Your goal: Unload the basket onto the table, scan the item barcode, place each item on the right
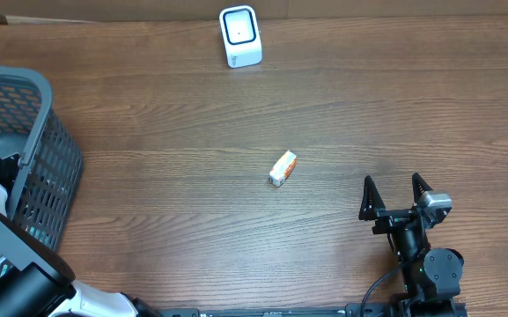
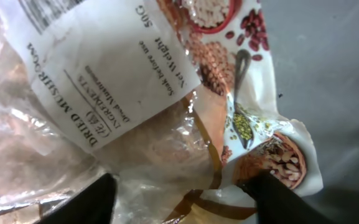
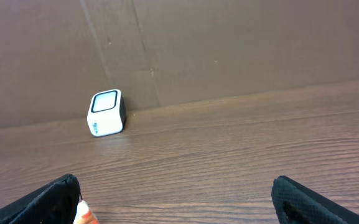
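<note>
Reaching into the basket (image 1: 38, 132), the left gripper (image 2: 179, 183) is straddling the dried-mushroom packet (image 2: 123, 81), grip unclear; the right gripper (image 1: 393, 183) is hanging spread wide. The packet is looking light, crinkly and slippery, favouring a hold at its sealed edge.

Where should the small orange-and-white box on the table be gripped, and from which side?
Take the small box across its two long sides, mid-length, coming straight down. It lies flat on the table, turned diagonally, so the gripper would likely need rotating to match. The open right gripper is nearest.
</note>
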{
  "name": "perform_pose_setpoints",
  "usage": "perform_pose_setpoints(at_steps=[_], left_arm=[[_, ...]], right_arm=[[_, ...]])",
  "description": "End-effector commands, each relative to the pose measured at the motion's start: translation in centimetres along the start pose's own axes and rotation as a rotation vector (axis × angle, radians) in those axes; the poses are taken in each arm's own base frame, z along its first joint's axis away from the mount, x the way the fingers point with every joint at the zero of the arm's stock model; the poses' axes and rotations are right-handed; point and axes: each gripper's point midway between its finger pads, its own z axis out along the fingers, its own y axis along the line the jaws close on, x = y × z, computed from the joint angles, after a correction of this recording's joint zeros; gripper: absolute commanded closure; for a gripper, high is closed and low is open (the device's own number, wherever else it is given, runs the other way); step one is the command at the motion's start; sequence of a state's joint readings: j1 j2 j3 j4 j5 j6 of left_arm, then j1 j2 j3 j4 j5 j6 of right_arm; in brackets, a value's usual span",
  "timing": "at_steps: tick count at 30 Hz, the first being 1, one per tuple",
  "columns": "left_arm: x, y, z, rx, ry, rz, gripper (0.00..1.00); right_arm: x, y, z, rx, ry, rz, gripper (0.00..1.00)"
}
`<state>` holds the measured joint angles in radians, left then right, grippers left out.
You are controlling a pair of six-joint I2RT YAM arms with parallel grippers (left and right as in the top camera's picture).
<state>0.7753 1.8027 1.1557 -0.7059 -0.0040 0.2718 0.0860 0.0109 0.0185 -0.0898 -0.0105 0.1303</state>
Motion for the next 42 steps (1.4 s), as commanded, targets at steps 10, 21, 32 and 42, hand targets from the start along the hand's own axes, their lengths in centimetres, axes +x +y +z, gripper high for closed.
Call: perform_pose_setpoints(at_steps=[10,21,32,42], left_arm=[[0.8,-0.5,1.5,0.017,0.050,-0.096,0.96],[-2.8,0.5,-3.4,0.007,0.026,-0.355,0.50],[-4.1,1.2,-3.4,-0.014,-0.008,-0.311,0.12],[-2.4,0.7,1.7,-0.005,0.075,-0.314,0.08]], right_arm=[[0.2,-0.1,0.0,0.002,-0.004,-0.001,0.00],[0.2,0.0,0.0,0.002,-0.004,-0.001,0.00],[0.2,-0.1,0.0,0.002,-0.004,-0.001,0.00],[0.2,-0.1,0.0,0.002,-0.004,-0.001,0.00]])
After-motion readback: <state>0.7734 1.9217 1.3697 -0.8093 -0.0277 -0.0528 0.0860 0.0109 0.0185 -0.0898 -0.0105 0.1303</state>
